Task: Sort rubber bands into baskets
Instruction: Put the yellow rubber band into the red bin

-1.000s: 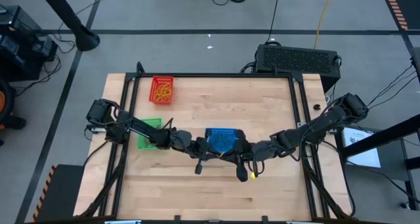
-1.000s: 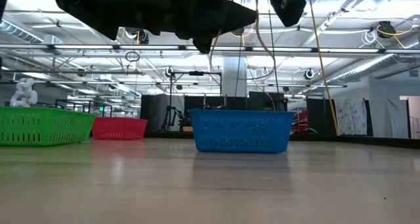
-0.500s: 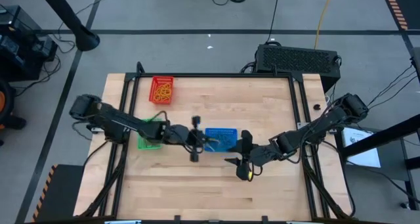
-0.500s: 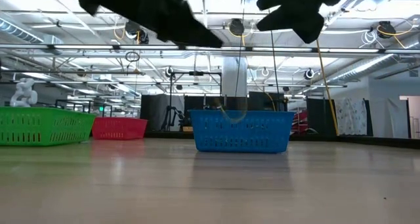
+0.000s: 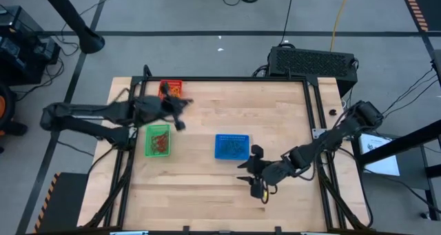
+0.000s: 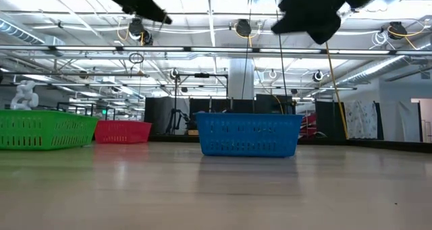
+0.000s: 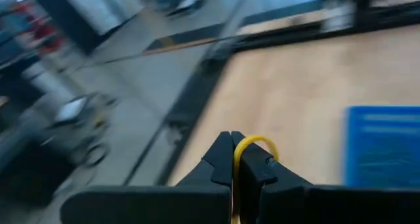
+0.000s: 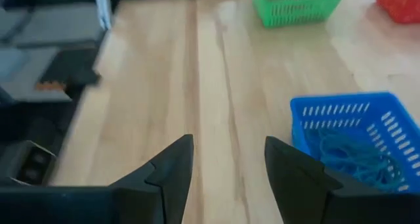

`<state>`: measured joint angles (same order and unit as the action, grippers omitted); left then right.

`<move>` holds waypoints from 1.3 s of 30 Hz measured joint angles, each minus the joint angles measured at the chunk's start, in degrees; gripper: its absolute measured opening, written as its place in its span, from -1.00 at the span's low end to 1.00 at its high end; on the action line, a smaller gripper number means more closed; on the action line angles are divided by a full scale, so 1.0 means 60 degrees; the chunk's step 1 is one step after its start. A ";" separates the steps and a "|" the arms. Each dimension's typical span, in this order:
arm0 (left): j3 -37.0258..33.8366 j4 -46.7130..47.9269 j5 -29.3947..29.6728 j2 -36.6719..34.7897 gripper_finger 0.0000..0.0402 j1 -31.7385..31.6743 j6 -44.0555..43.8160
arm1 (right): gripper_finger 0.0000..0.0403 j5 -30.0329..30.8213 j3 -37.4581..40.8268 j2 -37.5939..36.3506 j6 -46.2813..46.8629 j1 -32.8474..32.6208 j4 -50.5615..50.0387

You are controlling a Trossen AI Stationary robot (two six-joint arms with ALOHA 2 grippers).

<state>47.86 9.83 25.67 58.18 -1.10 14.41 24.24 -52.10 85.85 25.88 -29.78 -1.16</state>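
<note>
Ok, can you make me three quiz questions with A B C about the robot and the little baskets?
1. Where is the left gripper?
A. by the red perforated plastic basket
B. over the blue perforated plastic basket
C. off the table

2. What colour is the thin rubber band it holds?
A. blue
B. yellow
C. green

3. How are the right gripper's fingers?
A. shut on a band
B. shut, empty
C. open, empty

Answers: 1 A, the high view shows it beside that basket. 2 B, a yellow loop sticks out of its shut fingers. 3 C, there is a bare gap between them.
</note>
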 joint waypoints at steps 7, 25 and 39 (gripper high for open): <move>0.0000 0.1645 0.0397 -0.0858 -1.00 -0.2619 0.0235 | -0.10 0.0009 0.0004 0.1117 0.0042 0.0007 -0.0006; 0.0000 0.2285 -0.0951 0.2114 -1.00 -0.7355 0.0188 | -0.10 -0.0054 0.0004 0.1889 -0.0006 0.0007 0.0309; -0.0004 0.2507 -0.1181 0.3482 -1.00 -0.7447 0.0158 | -0.10 -0.0093 0.0004 0.1887 0.0188 0.0007 0.0545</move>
<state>47.83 24.87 18.59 79.07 -45.78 15.35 23.68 -52.07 97.18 27.00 -29.74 2.11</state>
